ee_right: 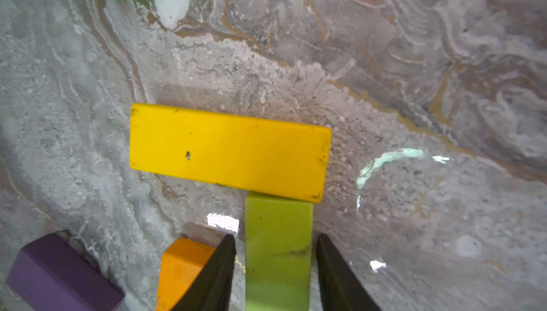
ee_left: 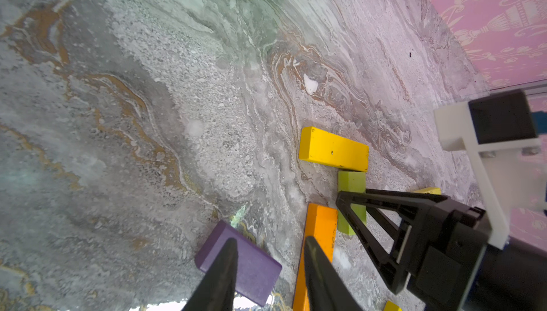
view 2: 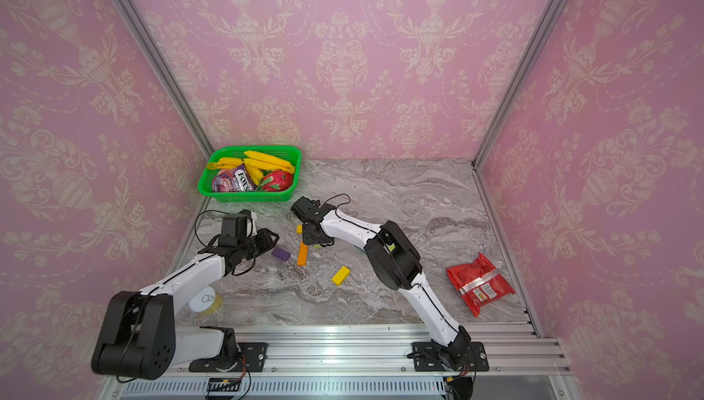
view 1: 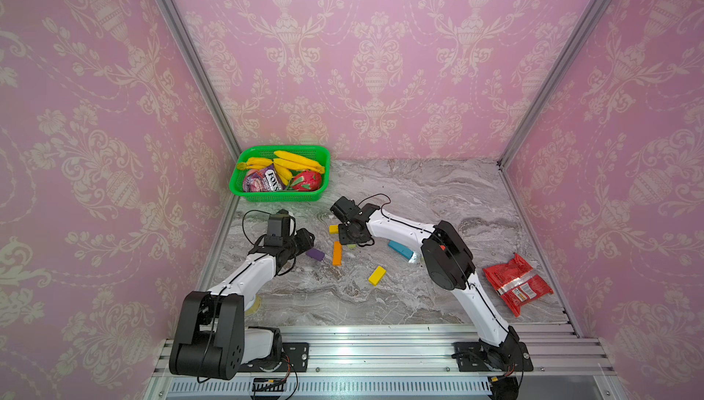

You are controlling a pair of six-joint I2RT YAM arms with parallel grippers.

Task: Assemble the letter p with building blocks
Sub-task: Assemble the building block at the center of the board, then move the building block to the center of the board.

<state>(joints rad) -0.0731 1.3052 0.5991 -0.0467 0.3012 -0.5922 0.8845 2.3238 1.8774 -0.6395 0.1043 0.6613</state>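
**Blocks part-way to a P: right gripper astride the lime green block**

Near the middle of the marble tabletop the letter is begun. The lime green block lies flat, one end butted against the long side of a yellow block, which sits at its twelve o'clock in a top view. An orange block lies alongside at nine o'clock, with a slim gap between them. The right gripper's jaws stand a little wider than the lime block, with a sliver of table showing on each side, so it grips nothing. The left gripper hangs partly open and empty above the purple block and the orange one.

These pieces look rigid, light and smooth-painted, so I'd expect them to skate on the glossy stone at a nudge. The best hold, to my eye, is across the narrow width at mid-length.

Room is tight inside the cluster, where a stray finger could shift neighbours. Open table lies from twelve to two o'clock. A loose yellow block waits at five o'clock and a teal block at three. The green basket at eleven and the red snack packet at four stand well clear.
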